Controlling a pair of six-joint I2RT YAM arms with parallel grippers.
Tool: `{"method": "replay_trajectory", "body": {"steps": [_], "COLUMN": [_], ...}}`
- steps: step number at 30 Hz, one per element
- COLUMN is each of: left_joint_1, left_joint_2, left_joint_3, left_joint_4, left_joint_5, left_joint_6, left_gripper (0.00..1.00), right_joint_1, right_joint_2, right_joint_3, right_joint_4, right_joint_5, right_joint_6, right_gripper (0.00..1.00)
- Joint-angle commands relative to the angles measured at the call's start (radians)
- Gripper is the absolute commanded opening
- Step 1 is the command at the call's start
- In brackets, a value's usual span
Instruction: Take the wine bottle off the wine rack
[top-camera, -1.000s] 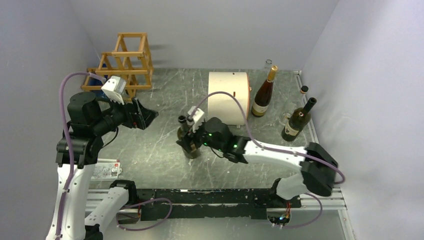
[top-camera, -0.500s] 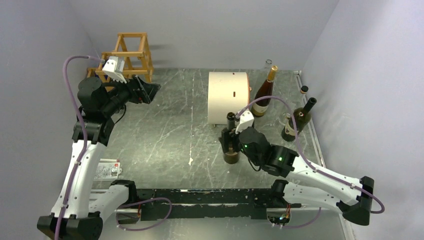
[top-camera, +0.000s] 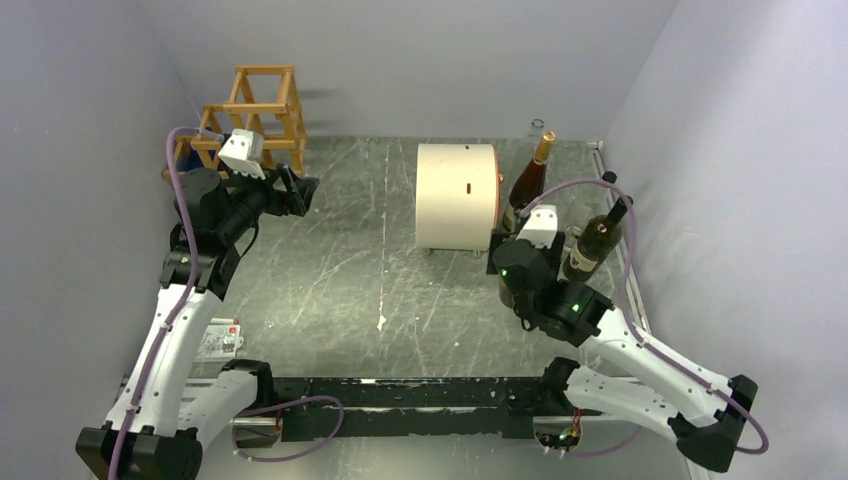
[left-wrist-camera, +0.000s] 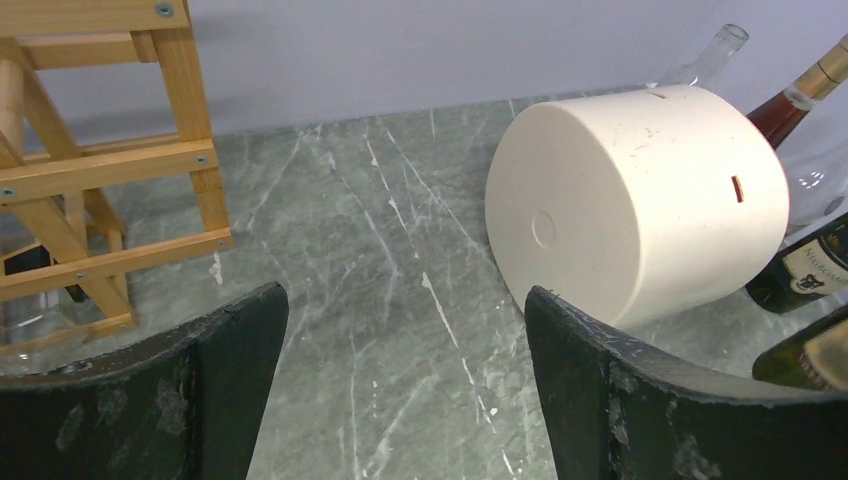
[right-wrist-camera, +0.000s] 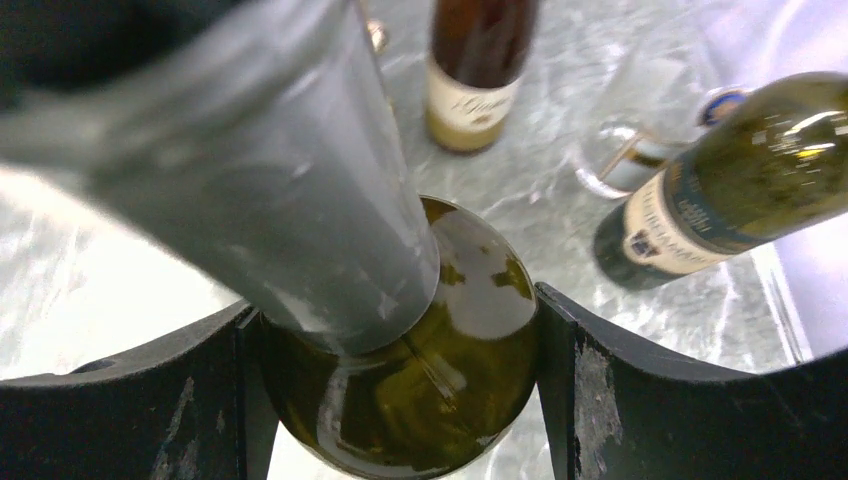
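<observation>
The wine rack (top-camera: 256, 112) is a honey-brown wooden lattice at the back left; it also shows in the left wrist view (left-wrist-camera: 95, 165). My right gripper (right-wrist-camera: 400, 335) is shut on an olive-green wine bottle (right-wrist-camera: 450, 370), a finger (right-wrist-camera: 660, 400) on each side of its shoulder. In the top view this gripper (top-camera: 505, 272) holds the bottle upright just right of the cream drum (top-camera: 456, 195), and the wrist hides most of the bottle. My left gripper (left-wrist-camera: 405, 295) is open and empty, above the floor beside the rack (top-camera: 298, 190).
Standing bottles crowd the back right: an amber one with a gold cap (top-camera: 527, 187), a dark green one (top-camera: 597, 240) and a clear one (top-camera: 537, 127). Something of clear glass (left-wrist-camera: 30, 325) lies low inside the rack. A white card (top-camera: 214, 338) lies front left. Grey walls close in.
My right arm has carried the bottle from the table's middle to the right, up to the standing bottles. My left arm has swung back toward the rack, gripper still open.
</observation>
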Motion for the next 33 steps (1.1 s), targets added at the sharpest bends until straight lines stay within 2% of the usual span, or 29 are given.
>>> {"method": "replay_trajectory", "body": {"steps": [1, 5, 10, 13, 17, 27, 31, 33], "left_joint_1": [-0.037, -0.058, -0.082, -0.094, -0.104, -0.133, -0.134, -0.135], "left_joint_2": [-0.043, -0.061, -0.075, -0.08, -0.083, -0.085, -0.083, -0.083], "left_joint_3": [-0.011, -0.015, -0.015, -0.015, -0.015, -0.015, -0.016, -0.018], "left_joint_4": [0.022, 0.012, 0.003, 0.0, -0.001, -0.006, -0.007, -0.004], "left_joint_5": [-0.112, -0.146, -0.184, -0.197, -0.213, -0.238, -0.239, -0.233], "left_joint_6": [0.07, 0.08, 0.091, 0.096, 0.101, 0.118, 0.118, 0.119], "left_gripper": [0.92, 0.93, 0.93, 0.94, 0.94, 0.96, 0.96, 0.96], "right_joint_1": [-0.194, -0.361, -0.419, -0.442, -0.489, -0.57, -0.572, -0.572], "right_joint_2": [-0.016, 0.025, 0.122, 0.188, 0.267, 0.325, 0.34, 0.348], "right_joint_3": [-0.007, -0.045, -0.096, -0.111, -0.131, -0.212, -0.234, -0.233], "right_joint_4": [0.27, 0.444, 0.716, 0.818, 0.888, 1.02, 1.022, 0.997], "right_joint_5": [0.025, -0.106, -0.155, -0.191, -0.181, -0.244, -0.247, -0.246], "right_joint_6": [-0.129, -0.198, -0.278, -0.272, -0.264, -0.192, -0.2, -0.189], "right_gripper": [0.0, 0.0, 0.0, 0.0, 0.0, 0.0, 0.0, 0.05]}}
